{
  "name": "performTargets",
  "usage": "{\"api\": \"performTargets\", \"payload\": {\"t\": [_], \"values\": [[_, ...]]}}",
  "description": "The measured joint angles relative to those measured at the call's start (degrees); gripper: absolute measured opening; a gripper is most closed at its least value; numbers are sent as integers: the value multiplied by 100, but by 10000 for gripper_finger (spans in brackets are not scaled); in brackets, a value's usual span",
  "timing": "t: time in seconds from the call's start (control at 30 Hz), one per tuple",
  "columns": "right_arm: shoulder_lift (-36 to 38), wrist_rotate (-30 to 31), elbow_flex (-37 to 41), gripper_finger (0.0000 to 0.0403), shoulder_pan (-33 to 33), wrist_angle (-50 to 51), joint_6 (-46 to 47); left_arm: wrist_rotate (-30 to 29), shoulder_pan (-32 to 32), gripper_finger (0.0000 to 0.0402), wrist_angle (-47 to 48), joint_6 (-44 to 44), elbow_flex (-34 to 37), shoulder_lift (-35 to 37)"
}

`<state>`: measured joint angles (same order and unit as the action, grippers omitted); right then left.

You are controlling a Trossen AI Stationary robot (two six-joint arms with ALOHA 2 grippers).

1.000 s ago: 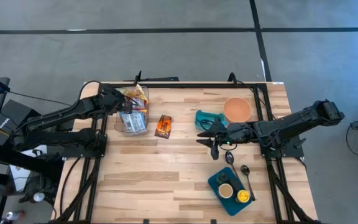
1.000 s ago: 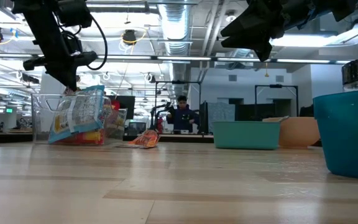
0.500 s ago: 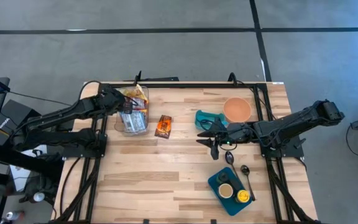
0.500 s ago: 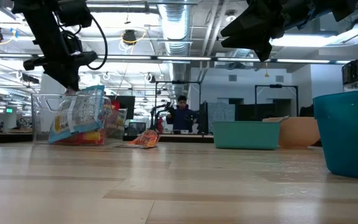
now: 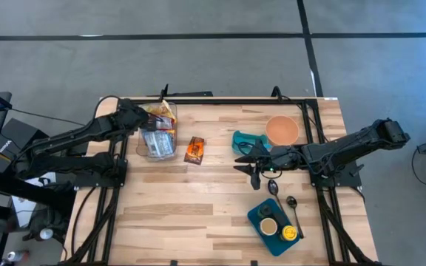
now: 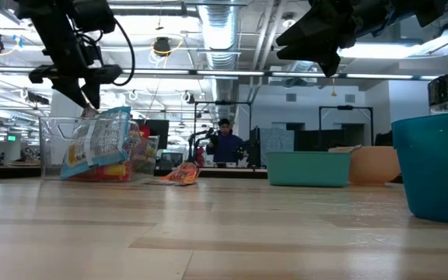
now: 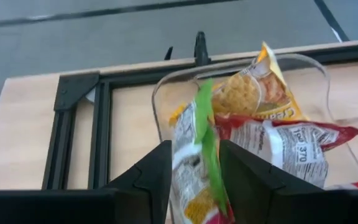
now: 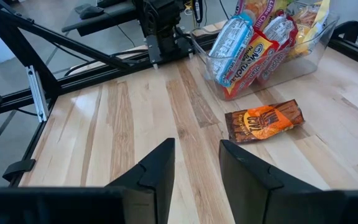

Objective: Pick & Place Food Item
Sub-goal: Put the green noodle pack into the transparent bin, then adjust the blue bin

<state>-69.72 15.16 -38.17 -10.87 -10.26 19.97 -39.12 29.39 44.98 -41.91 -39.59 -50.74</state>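
A clear plastic container [image 5: 158, 139] at the table's far left holds several snack bags. One white bag with a green edge [image 7: 199, 155] stands upright in it. My left gripper [image 7: 194, 183] is open just above the container [image 6: 84, 97], a finger on either side of that bag's top. An orange snack pack [image 5: 194, 150] lies flat on the wood to the container's right. My right gripper [image 5: 254, 168] hangs open above the table's middle right, with nothing between its fingers [image 8: 196, 168]. My left gripper comes slanting down from the table's left side, and the green-edged bag's upper edge [image 7: 205, 134] stands in the gap between its fingers. I cannot tell whether either finger touches the bag. The bag rests in the container among the other bags.
A teal box [image 5: 245, 140] and an orange bowl [image 5: 282, 130] stand at the far right. A teal tray [image 5: 272, 219] with cups sits near the front right, with spoons [image 5: 291, 204] beside it. A person [image 6: 224, 144] shows in the room beyond.
My left gripper has opened above the container and its wrist has turned a little, letting go of the green-edged bag, which stays standing among the other bags. My right gripper has kept still.
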Motion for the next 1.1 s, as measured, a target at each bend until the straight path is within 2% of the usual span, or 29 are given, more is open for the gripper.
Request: {"api": "performTargets", "payload": {"t": [0.43,0.57,0.87,1.1], "values": [[1,0,2,120,0,2,0,5,-20,113,-1058,1012,2,0],[1,0,0,120,0,2,-26,394,-20,106,-1411,1429,2,0],[-1,0,2,120,2,9,-48,1768,-64,84,-2224,1764,2,0],[1,2,4,120,2,165,-46,1926,-700,54,-2608,1768,2,0]]}}
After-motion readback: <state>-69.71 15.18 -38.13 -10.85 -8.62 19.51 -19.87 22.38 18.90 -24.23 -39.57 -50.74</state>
